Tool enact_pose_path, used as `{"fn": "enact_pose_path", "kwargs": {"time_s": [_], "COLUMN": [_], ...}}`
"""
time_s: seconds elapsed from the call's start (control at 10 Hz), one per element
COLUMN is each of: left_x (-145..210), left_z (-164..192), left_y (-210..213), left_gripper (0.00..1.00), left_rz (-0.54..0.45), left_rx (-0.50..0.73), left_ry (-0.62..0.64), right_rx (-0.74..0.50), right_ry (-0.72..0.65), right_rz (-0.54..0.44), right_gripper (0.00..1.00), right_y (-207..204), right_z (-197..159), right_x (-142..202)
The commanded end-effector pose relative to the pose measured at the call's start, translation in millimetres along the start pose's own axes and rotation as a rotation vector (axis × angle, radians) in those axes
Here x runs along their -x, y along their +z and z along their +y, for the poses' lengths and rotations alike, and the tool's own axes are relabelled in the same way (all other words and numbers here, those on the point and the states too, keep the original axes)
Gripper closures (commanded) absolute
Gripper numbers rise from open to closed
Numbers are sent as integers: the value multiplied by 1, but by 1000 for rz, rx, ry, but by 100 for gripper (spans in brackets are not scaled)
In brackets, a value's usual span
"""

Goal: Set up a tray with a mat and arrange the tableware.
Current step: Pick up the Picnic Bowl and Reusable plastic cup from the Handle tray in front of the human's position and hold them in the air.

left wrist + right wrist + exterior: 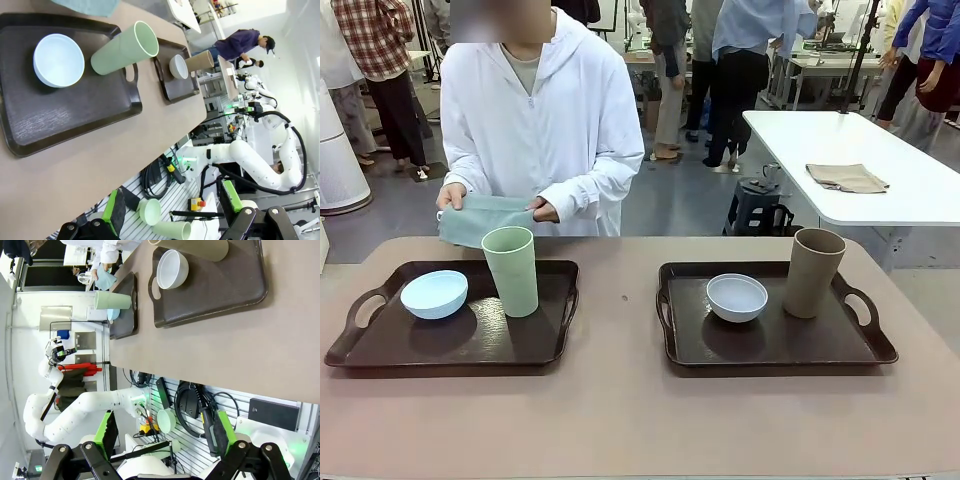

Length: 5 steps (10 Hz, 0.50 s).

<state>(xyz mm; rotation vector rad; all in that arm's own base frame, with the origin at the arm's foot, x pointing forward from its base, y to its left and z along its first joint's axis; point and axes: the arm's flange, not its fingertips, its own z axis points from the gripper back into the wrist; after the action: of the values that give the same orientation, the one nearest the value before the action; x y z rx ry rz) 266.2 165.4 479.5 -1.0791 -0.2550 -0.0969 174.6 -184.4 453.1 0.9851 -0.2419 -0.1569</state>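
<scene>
So, early: person [535, 120] far-left holds the mat [480, 222]; left end effector [172, 212] and right end effector [165, 440] spread, empty. Left tray [420, 345] probably needs clearing next.

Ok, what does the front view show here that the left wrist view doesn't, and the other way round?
Front view: the person's hands at the table's far edge, and a white side table behind with a beige cloth on it.
Left wrist view: the left gripper, open and holding nothing, the right arm, and spare green cups on a rack.
Both: the teal cloth the person holds, the left tray with the pale blue bowl and pale green cup, the right tray with the white bowl and tan cup.
</scene>
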Motion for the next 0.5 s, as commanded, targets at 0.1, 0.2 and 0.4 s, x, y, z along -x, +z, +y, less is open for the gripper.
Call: {"fn": "enact_pose_path", "kwargs": {"time_s": [0.1,0.2,0.4], "left_x": [0,0,0], "left_z": [0,0,0], "left_y": [2,2,2], "left_gripper": [0,0,0], "left_rz": [-7,-7,-7], "left_rx": [18,18,18], "left_ry": [-11,-11,-11], "right_rx": [-24,-24,-24], "right_ry": [13,13,13], "right_rz": [-5,-5,-5], "right_gripper": [0,0,0], "right_y": [1,1,1], "right_z": [1,1,1], "right_x": [-1,-1,-1]}}
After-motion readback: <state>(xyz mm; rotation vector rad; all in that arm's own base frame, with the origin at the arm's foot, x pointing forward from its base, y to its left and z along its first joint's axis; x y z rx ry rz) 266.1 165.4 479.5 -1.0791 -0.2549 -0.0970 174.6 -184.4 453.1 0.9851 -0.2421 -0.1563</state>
